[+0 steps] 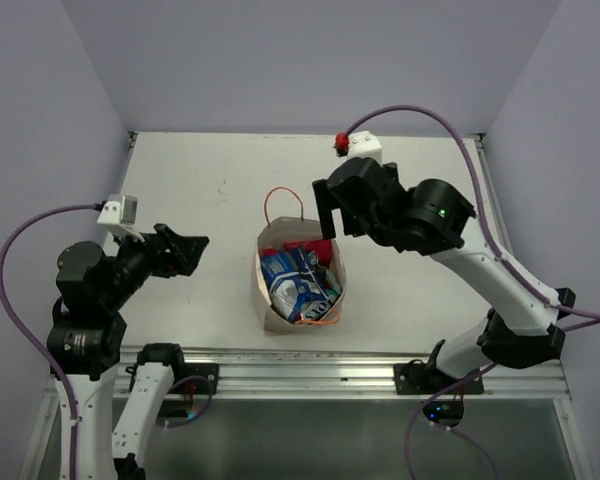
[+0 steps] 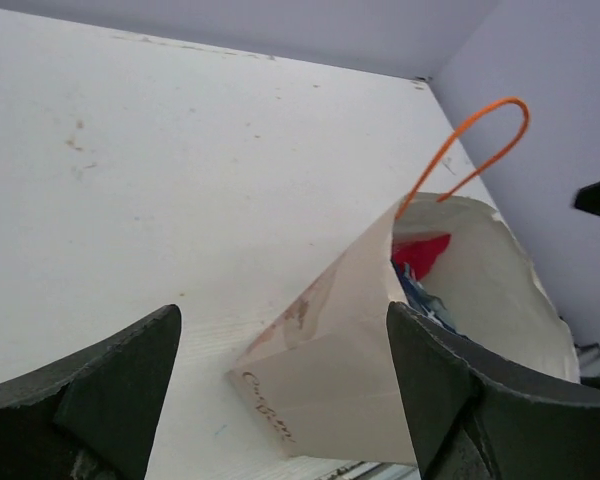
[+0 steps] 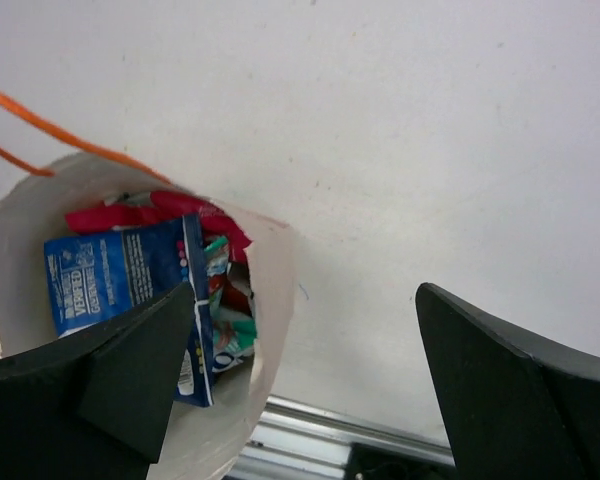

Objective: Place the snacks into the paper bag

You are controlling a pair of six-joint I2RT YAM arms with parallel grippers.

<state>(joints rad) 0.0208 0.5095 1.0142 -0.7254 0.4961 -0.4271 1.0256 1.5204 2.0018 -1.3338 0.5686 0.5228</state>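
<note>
Walls: back wall [image 1: 300, 60], left wall [image 1: 30, 120] and right wall [image 1: 580, 150], all plain pale lavender, closing in on three sides.
Table [image 1: 210, 170]: white matte top that meets the walls, with a few small dark specks and faint scuffs on its left half.
Near edge: silver metal rail [image 1: 300, 372] running along the table's front.
Light: soft and even, with only faint shadows.

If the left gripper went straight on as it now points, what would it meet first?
Probably the paper bag: its near wall lies ahead between the open fingers of the left gripper; depth unclear.
</note>
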